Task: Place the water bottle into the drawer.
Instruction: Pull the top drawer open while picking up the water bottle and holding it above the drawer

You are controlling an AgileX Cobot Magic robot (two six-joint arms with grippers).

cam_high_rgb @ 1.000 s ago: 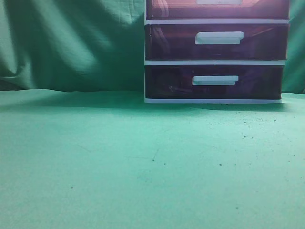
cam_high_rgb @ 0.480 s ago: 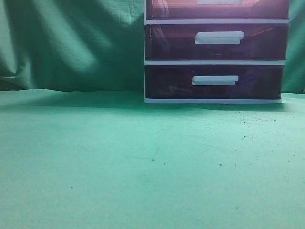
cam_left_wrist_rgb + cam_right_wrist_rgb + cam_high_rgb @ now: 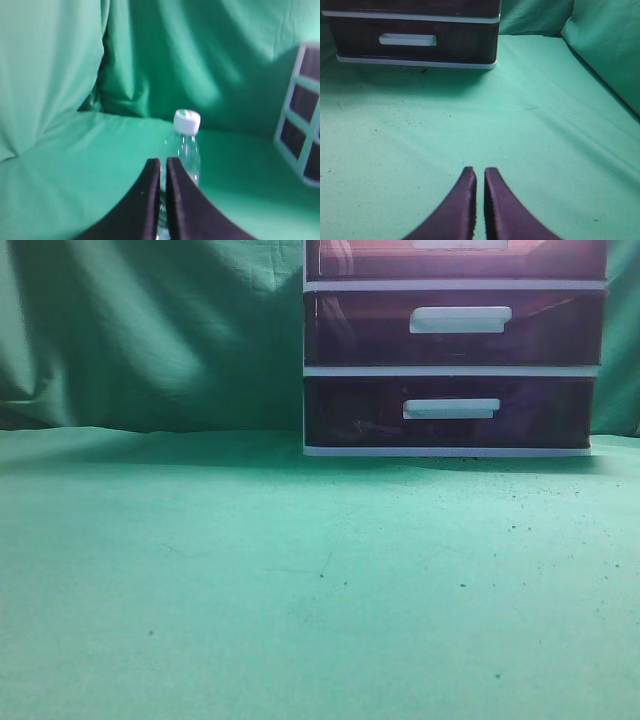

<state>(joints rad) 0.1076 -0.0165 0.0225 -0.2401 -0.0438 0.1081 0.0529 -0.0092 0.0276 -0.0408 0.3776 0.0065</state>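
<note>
I am looking past my left claw, its fingers nearly together and holding nothing, at the bottle standing upright on the green cloth just beyond the tips. It is clear, thin-walled and probably light and crushable, so I am judging the ribbed body below the white cap the safest place to grip, gently. My right claw is also nearly closed and empty. The drawer is sitting shut, its closed front blocking the way in.
</note>
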